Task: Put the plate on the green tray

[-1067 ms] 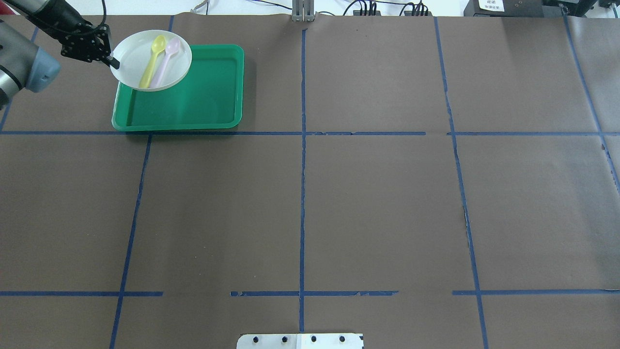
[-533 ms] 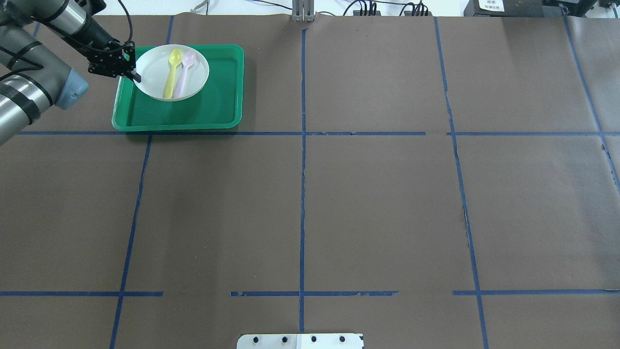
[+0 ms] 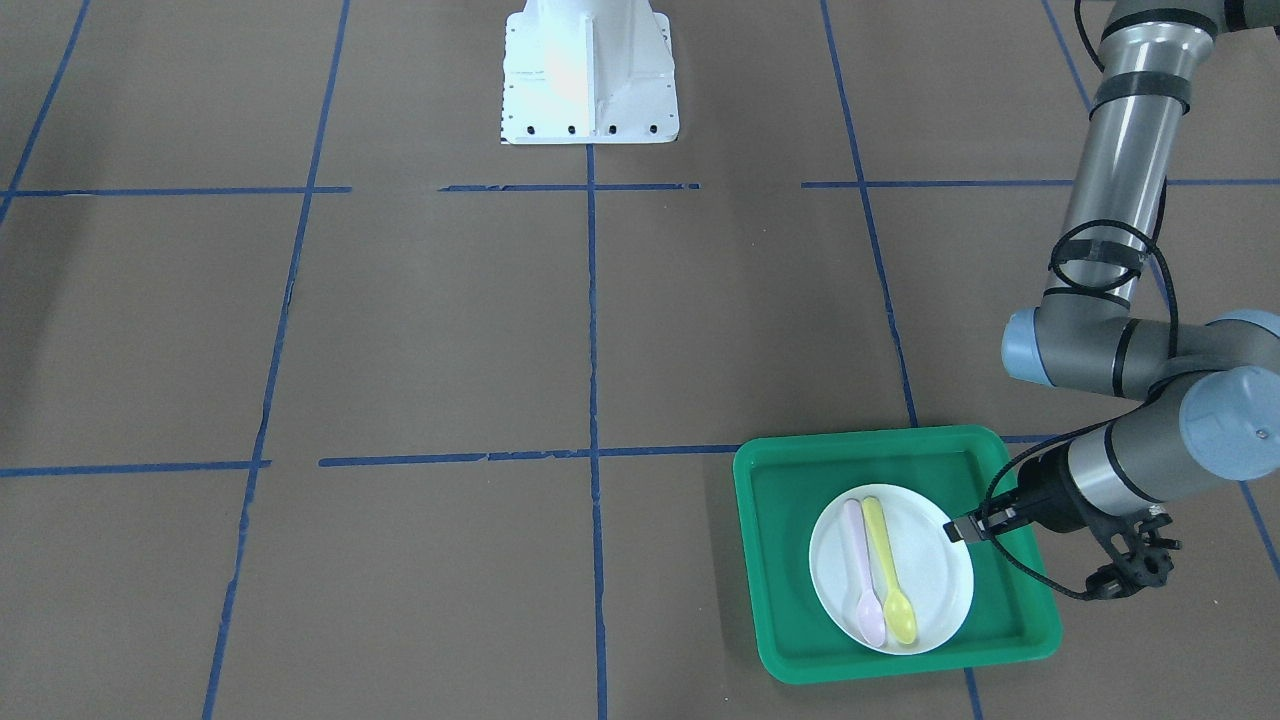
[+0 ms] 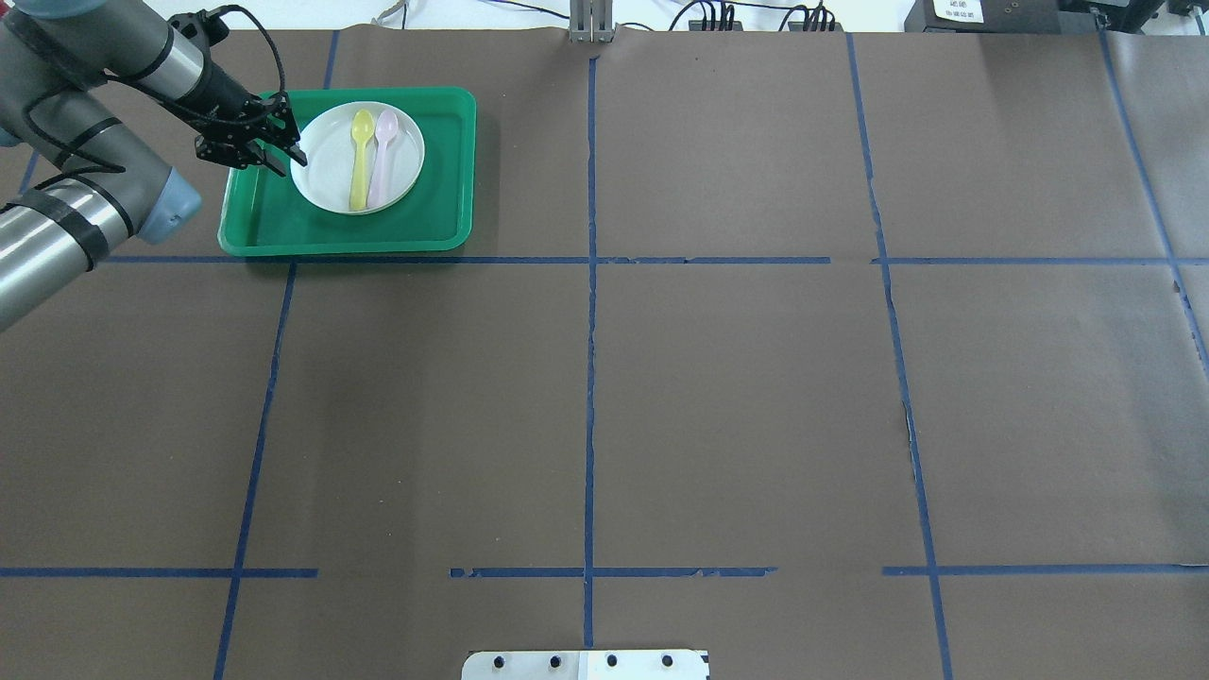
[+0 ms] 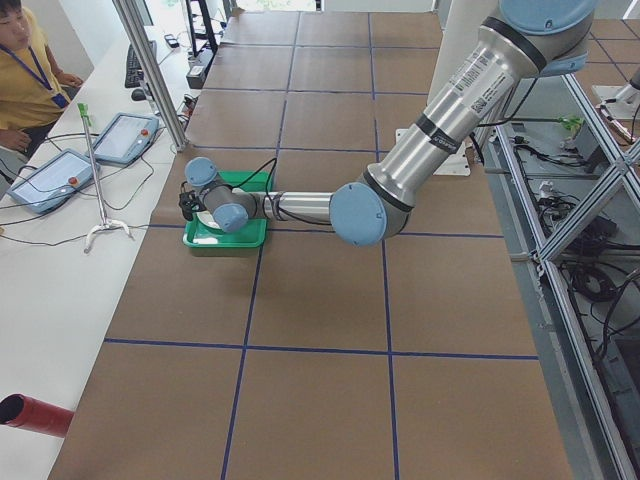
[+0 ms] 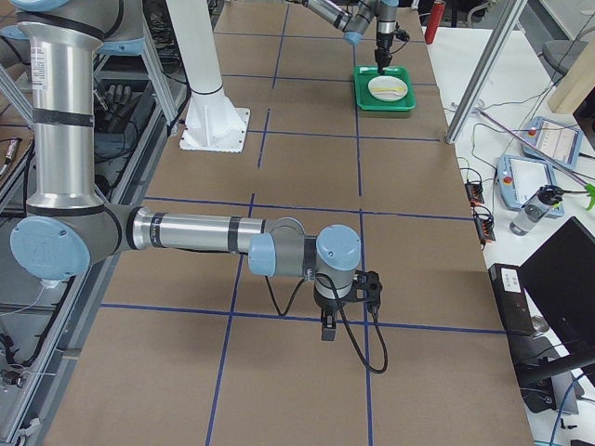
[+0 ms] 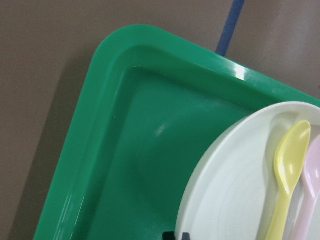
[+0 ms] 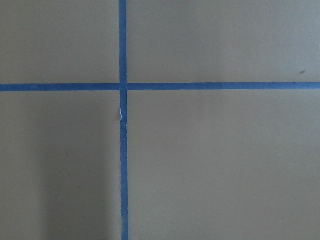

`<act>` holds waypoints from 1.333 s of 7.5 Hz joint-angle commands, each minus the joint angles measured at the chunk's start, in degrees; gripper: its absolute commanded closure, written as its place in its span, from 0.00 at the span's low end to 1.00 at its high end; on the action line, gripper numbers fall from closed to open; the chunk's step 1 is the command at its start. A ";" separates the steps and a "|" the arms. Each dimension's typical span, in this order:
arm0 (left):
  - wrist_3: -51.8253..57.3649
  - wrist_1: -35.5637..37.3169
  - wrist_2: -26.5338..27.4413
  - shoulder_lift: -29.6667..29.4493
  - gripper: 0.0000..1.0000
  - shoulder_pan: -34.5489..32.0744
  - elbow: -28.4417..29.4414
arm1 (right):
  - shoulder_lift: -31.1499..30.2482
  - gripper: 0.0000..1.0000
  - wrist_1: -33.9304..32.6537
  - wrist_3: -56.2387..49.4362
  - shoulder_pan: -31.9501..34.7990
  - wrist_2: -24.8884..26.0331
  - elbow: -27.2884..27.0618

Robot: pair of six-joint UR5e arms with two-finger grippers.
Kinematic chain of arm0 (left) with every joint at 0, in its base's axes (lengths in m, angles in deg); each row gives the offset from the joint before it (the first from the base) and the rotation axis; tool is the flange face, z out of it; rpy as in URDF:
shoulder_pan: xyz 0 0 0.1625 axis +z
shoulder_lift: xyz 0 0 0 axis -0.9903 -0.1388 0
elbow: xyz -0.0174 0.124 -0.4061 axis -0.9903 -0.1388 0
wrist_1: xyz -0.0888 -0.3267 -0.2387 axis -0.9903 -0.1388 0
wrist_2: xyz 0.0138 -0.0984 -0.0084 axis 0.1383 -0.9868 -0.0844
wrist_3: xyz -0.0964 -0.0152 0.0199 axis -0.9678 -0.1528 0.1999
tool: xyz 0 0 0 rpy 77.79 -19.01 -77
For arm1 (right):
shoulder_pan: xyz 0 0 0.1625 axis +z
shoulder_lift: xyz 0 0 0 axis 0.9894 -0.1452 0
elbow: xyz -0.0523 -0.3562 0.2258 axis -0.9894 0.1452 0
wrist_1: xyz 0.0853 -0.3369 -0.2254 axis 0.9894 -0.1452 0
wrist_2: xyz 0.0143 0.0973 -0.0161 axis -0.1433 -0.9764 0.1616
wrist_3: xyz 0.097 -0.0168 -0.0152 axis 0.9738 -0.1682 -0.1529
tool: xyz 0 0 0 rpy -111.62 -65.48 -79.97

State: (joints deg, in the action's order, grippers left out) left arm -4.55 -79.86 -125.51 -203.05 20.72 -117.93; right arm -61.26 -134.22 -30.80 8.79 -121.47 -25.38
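Observation:
The white plate (image 4: pixel 321 168) lies level and low inside the green tray (image 4: pixel 439 203), near its middle as the overhead view shows it. It bears a yellow spoon (image 4: pixel 360 156) and a pink spoon (image 4: pixel 383 156). My left gripper (image 4: pixel 295 157) is opening at the plate's left rim. From the front, the gripper (image 3: pixel 956 529) is letting go of the plate (image 3: pixel 938 575) in the tray (image 3: pixel 800 480). The left wrist view shows the plate (image 7: pixel 235 190) resting on the tray floor (image 7: pixel 135 150). My right gripper (image 6: pixel 326 332) shows only in the exterior right view, far from the tray; I cannot tell its state.
The table is brown paper with blue tape lines (image 4: pixel 590 283). The robot's white base (image 3: pixel 590 75) stands at the near middle edge. An operator (image 5: pixel 25 70) sits beyond the table's far side with tablets and cables.
The left gripper has carried the plate rightward and down, from overhanging the tray's far left corner to well inside the tray's rim.

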 commanded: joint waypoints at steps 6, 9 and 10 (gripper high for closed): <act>14.28 14.18 0.06 18.60 0.00 -9.86 -26.71 | 0.01 0.00 -0.09 0.00 0.00 0.04 0.00; 42.51 24.44 0.50 30.65 0.00 -20.49 -34.49 | 0.01 0.00 0.00 0.00 0.00 0.04 0.00; 47.81 25.32 0.50 34.08 0.00 -22.61 -35.72 | 0.01 0.00 0.00 0.00 0.00 0.04 0.00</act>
State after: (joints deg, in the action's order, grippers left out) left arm 34.66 -56.30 -125.04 -173.69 1.46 -151.69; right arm -61.24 -134.22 -30.80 8.79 -121.44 -25.38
